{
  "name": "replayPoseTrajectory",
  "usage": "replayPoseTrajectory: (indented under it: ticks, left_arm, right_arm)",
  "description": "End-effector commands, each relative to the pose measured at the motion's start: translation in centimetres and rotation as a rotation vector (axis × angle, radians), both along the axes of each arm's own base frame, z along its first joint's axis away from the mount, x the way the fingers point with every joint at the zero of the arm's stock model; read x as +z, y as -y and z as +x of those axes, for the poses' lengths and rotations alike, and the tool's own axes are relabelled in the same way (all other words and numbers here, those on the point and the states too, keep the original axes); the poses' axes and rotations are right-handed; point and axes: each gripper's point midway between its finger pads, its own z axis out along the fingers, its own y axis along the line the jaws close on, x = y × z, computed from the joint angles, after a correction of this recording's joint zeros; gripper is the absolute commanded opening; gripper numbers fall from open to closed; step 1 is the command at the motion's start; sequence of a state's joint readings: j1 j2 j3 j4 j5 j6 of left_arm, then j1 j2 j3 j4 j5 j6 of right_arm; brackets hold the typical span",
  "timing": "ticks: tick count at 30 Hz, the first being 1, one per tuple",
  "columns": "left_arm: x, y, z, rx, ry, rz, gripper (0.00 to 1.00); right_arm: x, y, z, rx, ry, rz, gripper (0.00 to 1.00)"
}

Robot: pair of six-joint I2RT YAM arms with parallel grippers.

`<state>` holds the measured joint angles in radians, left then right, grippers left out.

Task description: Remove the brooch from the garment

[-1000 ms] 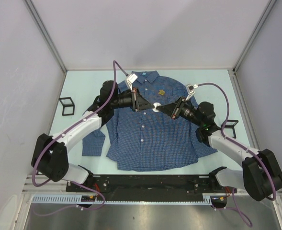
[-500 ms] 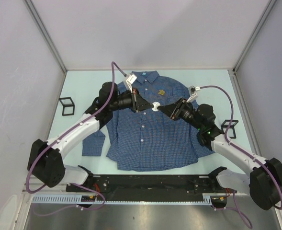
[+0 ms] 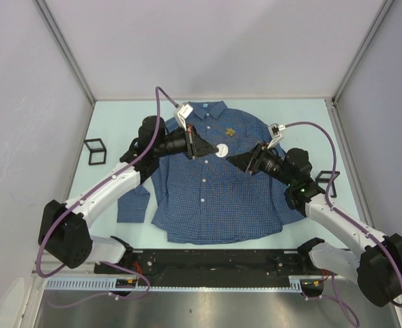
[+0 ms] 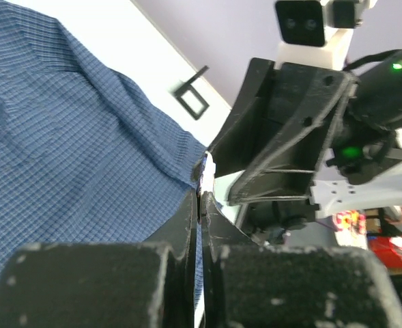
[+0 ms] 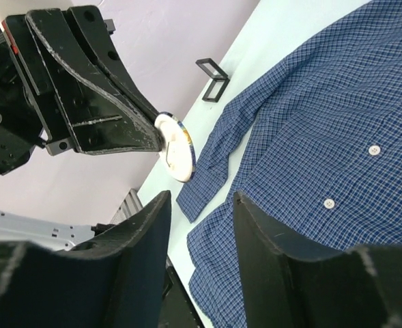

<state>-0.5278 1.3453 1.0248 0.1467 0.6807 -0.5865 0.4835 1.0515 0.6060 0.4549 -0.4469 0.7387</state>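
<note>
The brooch [image 3: 232, 132] lies on the shirt [image 3: 214, 198], on its chest just below the collar [image 3: 206, 109]. Above the shirt's chest the left gripper [image 3: 213, 152] is clamped on a small white disc [image 3: 221, 150]. The right gripper [image 3: 232, 159], jaws apart, faces that disc without touching it.

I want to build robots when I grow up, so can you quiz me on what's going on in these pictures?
1. Pick one: what is the left gripper pinching?
A. a white disc
B. a pencil
C. a sock

2. True or false: the yellow brooch sits on the blue shirt.

3. Fill in the gap: the right gripper has its fingers ____ (open or shut), with nothing between them.

Key: 1 A. 2 true. 3 open.
</note>
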Motion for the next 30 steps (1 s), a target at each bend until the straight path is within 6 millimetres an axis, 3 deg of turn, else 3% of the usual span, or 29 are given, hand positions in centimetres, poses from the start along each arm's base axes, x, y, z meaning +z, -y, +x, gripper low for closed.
replayPoseTrajectory:
  ticks: [1,9,16,21,30]
  left_arm:
    - [3.6,0.6,-0.6,-0.067,0.066,-0.081,0.0]
    - [3.1,0.9,-0.9,-0.105,0.037,-0.082,0.0]
    - [3.0,1.0,-0.9,-0.11,0.029,-0.087,0.0]
    - [2.9,1.4,-1.4,-0.136,0.023,-0.087,0.0]
    - [2.9,1.6,-1.6,-0.149,0.019,-0.093,0.0]
  right_arm:
    - [2.1,-0.4,0.2,0.045,0.114,0.009,0.39]
    - [3.5,-0.5,-0.1,0.062,0.167,0.037,0.34]
    - [4.1,-0.1,-0.2,0.05,0.176,0.046,0.43]
    - [4.7,0.2,0.5,0.028,0.185,0.062,0.36]
    - [5.1,-0.2,-0.2,0.066,0.195,0.064,0.25]
